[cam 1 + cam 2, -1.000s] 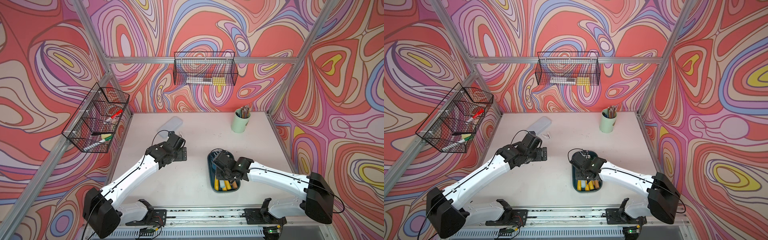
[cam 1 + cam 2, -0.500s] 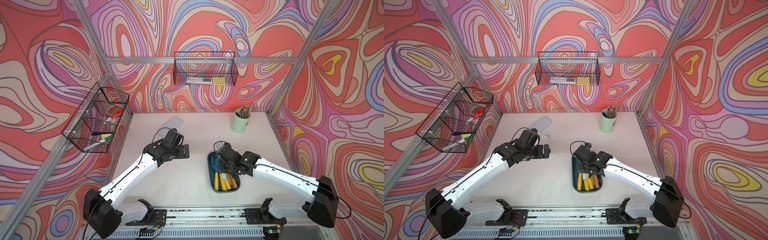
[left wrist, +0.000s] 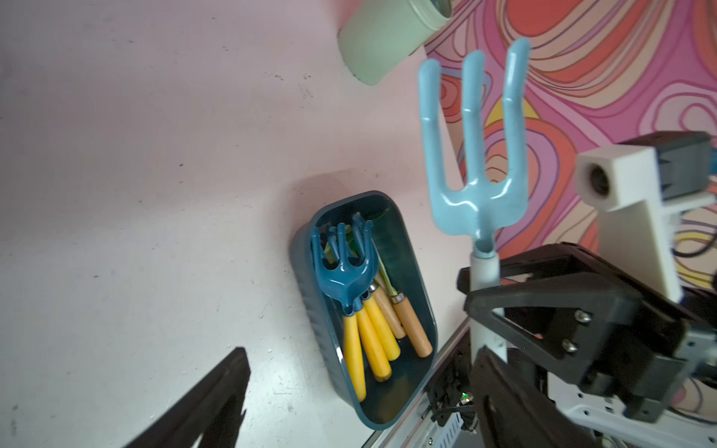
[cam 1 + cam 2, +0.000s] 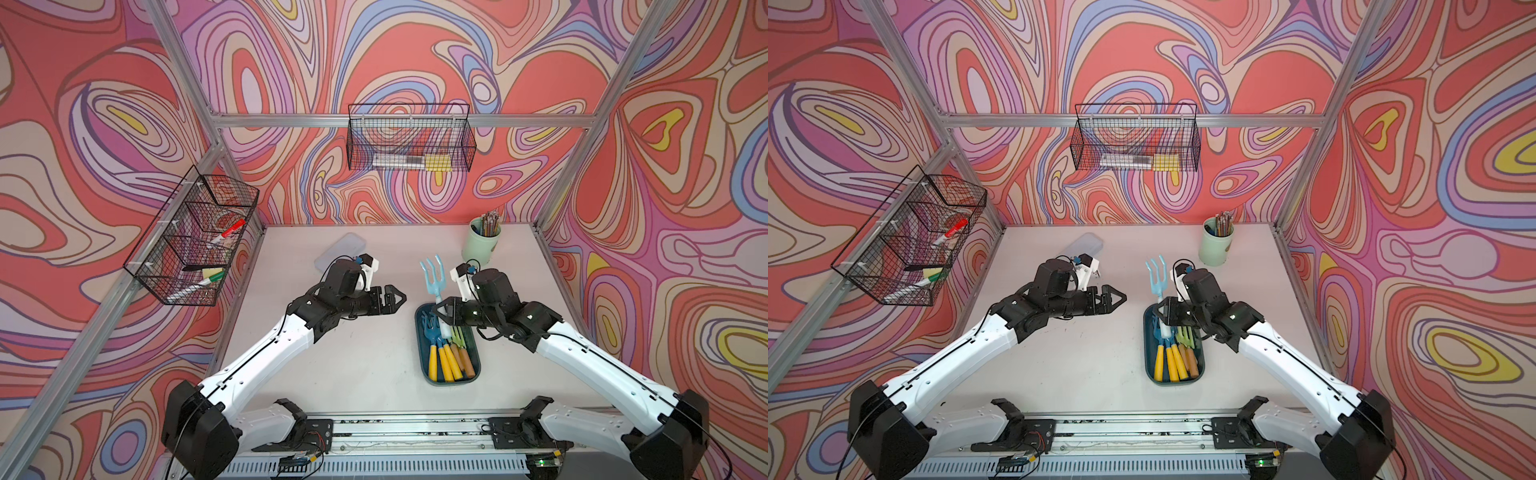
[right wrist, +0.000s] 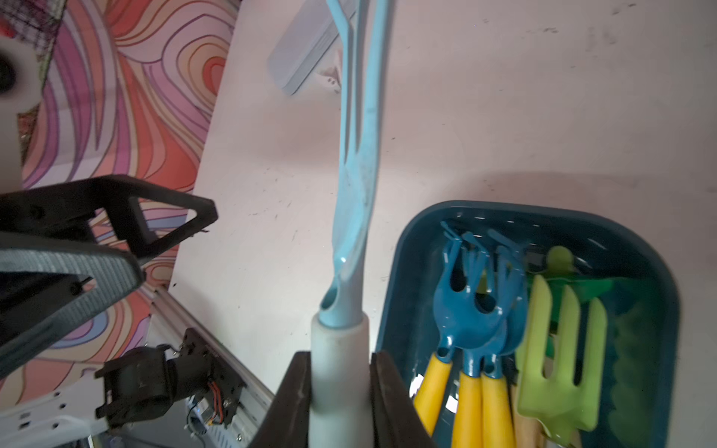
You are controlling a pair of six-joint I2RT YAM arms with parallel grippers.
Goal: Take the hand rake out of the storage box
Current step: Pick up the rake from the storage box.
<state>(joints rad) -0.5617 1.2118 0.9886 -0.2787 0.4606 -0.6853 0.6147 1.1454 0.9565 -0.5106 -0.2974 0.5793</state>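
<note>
The hand rake [image 4: 434,275] [image 4: 1156,275] is pale blue with three tines and a white handle. My right gripper [image 4: 442,311] [image 5: 339,388] is shut on that handle and holds the rake tines-up over the far end of the storage box [image 4: 449,382] [image 4: 1173,382]. The box is a dark teal tub that still holds several yellow-handled blue rakes [image 3: 345,267], a green fork [image 5: 558,349] and wooden-handled tools. My left gripper [image 4: 399,297] [image 4: 1119,297] hovers open to the left of the rake, pointing at it, with nothing between its fingers.
A mint-green cup [image 4: 482,245] of pencils stands at the back right. A pale flat case [image 4: 338,249] lies behind the left arm. Wire baskets hang on the left wall [image 4: 191,241] and on the back wall [image 4: 409,141]. A metal rail [image 4: 415,428] runs along the front edge.
The right gripper has lifted the pale blue rake up from among the tools in the box. The left gripper has moved right toward it.
</note>
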